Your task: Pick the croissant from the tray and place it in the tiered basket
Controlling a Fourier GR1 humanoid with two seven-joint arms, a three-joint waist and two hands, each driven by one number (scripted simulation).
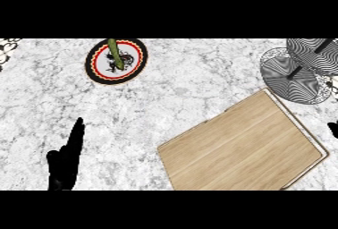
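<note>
Left robot hand (pixel 66 165) low at left over desk (pixel 165 98), open, fingers straight & pointing up, holding nothing. Right robot hand (pixel 334 129) just a sliver at right edge, beside tray (pixel 244 147); open or closed, can't tell. Basket (pixel 277 67) top right, just beyond tray. Plate (pixel 92 69) w/ green item (pixel 116 56) top left. Croissant: can't tell where

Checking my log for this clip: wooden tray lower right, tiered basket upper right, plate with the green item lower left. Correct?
No. The head view shows the plate with the green item at the upper left, not lower left; the wooden tray and tiered basket are where you say.
</note>
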